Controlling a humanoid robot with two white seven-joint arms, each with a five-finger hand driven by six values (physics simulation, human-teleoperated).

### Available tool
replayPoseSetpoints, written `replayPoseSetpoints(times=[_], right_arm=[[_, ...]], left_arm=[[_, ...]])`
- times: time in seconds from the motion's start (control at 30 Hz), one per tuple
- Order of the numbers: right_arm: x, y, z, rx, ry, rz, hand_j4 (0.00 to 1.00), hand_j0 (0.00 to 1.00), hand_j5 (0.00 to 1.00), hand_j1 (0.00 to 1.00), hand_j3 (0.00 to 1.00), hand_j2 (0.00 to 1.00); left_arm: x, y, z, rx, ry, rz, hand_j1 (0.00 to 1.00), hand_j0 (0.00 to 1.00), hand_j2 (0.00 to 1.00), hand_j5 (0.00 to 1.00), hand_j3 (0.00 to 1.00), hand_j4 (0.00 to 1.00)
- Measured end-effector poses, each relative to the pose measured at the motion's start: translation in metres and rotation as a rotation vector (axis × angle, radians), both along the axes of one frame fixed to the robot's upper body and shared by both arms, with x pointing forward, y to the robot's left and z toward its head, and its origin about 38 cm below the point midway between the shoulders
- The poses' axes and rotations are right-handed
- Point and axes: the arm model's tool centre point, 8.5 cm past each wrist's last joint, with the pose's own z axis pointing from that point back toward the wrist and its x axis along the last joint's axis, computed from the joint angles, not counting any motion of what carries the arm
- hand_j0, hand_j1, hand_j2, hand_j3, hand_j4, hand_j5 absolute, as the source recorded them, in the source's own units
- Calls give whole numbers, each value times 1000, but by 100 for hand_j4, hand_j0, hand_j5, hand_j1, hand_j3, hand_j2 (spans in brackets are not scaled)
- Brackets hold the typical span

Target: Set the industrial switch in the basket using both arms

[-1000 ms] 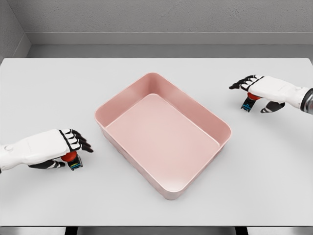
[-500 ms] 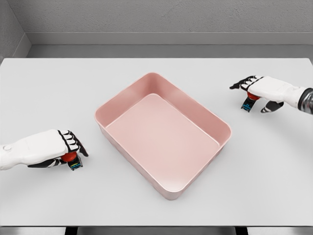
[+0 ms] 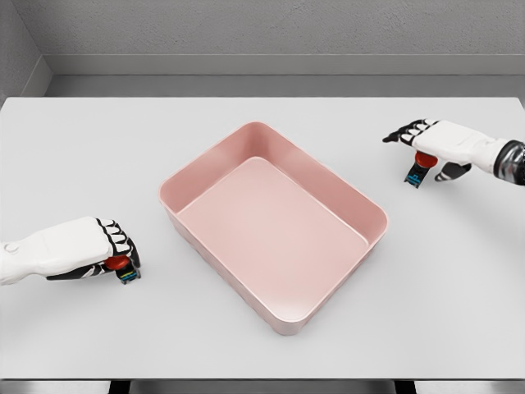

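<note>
— What do we have around us?
— A white worktop (image 3: 262,345) with a grey wall (image 3: 262,29) at the far side; nothing lies between us and the middle.
— And the switches?
— Small, red-capped, dark-bodied. One switch (image 3: 123,268) sits near left, our left hand (image 3: 108,248) curled around it. The other switch (image 3: 418,168) stands far right under our right hand (image 3: 431,141), fingers spread over it.
— The basket (image 3: 373,215)?
— Pink, in the middle, holding nothing.
</note>
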Motion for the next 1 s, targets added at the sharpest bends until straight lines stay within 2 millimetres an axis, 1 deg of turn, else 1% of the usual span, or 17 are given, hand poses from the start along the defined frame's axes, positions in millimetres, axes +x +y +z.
replayPoseSetpoints(times=[0.3, 0.63, 0.7, 0.8, 0.83, 0.97, 1.0], right_arm=[[2, 13, -9, -3, 6, 24, 100, 100, 100, 100, 100, 100], [3, 11, -11, -16, 8, 19, 100, 100, 100, 100, 100, 100], [3, 11, -12, -18, 12, 20, 96, 96, 96, 96, 96, 96], [2, 10, -13, -23, 15, 21, 86, 86, 86, 86, 86, 86], [2, 10, -13, -26, 16, 21, 84, 84, 84, 84, 84, 84], [1, 11, -17, -35, 27, 27, 83, 83, 83, 83, 83, 83], [1, 11, -17, -37, 29, 28, 82, 82, 82, 82, 82, 82]], left_arm=[[0, 0, 1, -3, -2, 0, 53, 53, 53, 53, 53, 53], [4, 0, 8, -19, -14, 5, 53, 53, 53, 53, 53, 53], [4, 1, 9, -21, -14, 6, 53, 53, 53, 53, 53, 53], [4, 1, 10, -23, -14, 7, 53, 53, 53, 53, 53, 53], [4, 2, 11, -24, -13, 8, 53, 53, 53, 53, 53, 53], [4, 3, 12, -24, -11, 8, 53, 53, 53, 53, 53, 53], [4, 3, 12, -24, -11, 8, 53, 53, 53, 53, 53, 53]])
